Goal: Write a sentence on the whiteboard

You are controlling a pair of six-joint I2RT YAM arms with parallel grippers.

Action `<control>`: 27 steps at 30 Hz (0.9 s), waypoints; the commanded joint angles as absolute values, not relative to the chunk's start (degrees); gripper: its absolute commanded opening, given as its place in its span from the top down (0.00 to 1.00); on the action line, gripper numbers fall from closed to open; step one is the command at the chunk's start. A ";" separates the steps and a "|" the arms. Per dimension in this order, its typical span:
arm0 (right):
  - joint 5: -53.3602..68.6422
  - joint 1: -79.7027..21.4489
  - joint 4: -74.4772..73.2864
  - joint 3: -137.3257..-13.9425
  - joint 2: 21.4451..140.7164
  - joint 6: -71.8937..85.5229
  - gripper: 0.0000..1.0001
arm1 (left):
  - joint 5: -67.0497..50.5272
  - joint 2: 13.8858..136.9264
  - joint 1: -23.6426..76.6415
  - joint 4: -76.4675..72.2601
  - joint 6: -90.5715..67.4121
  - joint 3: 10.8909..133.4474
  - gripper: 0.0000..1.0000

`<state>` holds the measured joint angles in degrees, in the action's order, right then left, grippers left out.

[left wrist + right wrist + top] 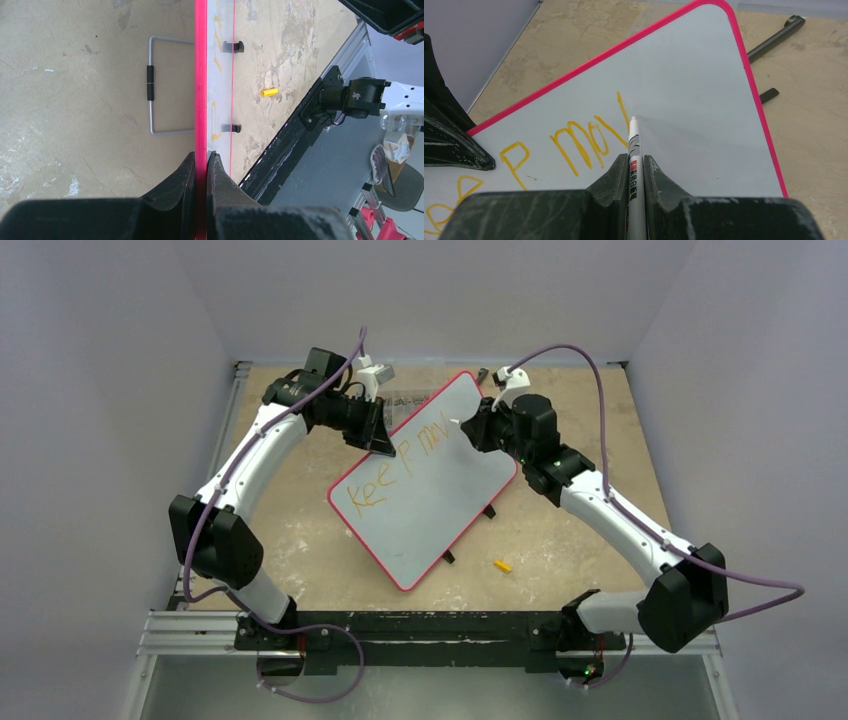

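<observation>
The whiteboard [440, 495], pale grey with a red frame, lies tilted across the table's middle. The sentence [395, 465] in orange reads "Keep mov", one line. My left gripper [382, 443] is shut on the board's left long edge; in the left wrist view the red frame [200, 75] runs between the fingers [220, 175]. My right gripper [472, 426] is shut on a slim white marker pen [633, 150], whose tip touches the board [694, 110] at the end of the last orange stroke [621, 107].
A small yellow marker cap [502, 565] lies on the table near the board's near right, also in the left wrist view [269, 92]. A wire stand [152, 85] lies under the board's back. A black bar [774, 37] lies beyond the board's far corner.
</observation>
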<state>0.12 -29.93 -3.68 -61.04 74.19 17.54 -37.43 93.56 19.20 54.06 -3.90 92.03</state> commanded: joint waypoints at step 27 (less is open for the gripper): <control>0.17 -29.35 2.30 -54.35 74.18 18.53 1.00 | -31.20 91.85 19.95 54.09 0.52 91.30 1.00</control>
